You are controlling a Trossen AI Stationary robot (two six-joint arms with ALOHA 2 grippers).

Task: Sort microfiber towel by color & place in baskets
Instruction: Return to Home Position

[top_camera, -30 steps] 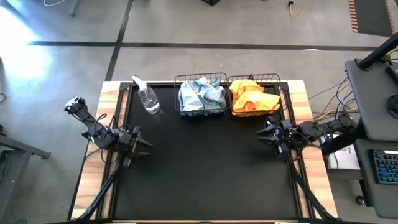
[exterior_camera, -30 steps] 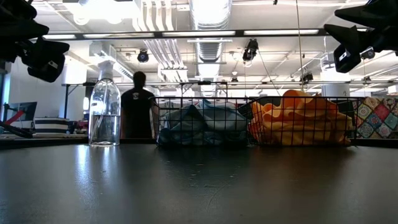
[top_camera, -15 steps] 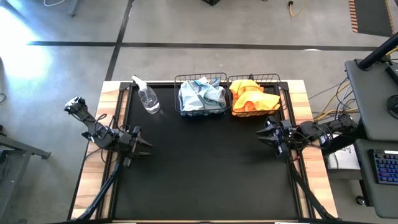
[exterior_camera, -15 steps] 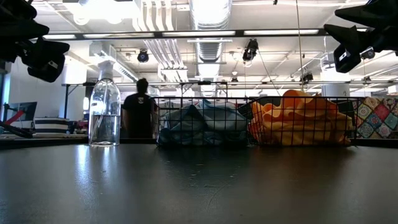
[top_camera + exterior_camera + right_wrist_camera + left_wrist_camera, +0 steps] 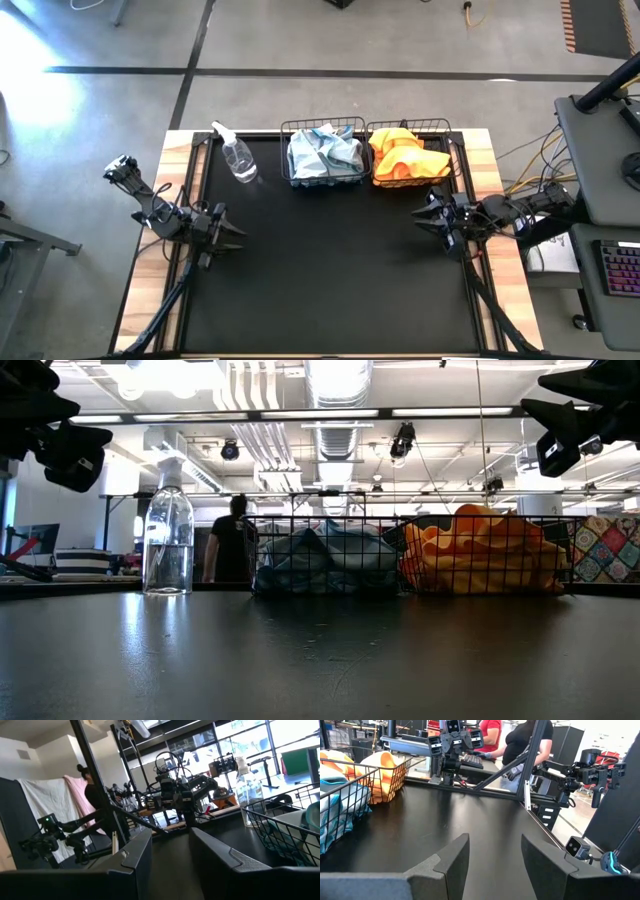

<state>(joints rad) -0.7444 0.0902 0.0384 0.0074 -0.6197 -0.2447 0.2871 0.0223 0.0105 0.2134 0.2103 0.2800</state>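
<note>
Black tabletop is spreading under the left gripper and right gripper, hovering at its side edges, fingers released. Farther back, pale blue-grey microfiber towels are filling the left black wire-mesh basket, bright orange microfiber towels the right basket.

I work in a robotics lab set in an open industrial hall: bare ducts and strip lights overhead, a concrete floor around my table, a keyboard at three o'clock, and a person among benches at twelve.
</note>
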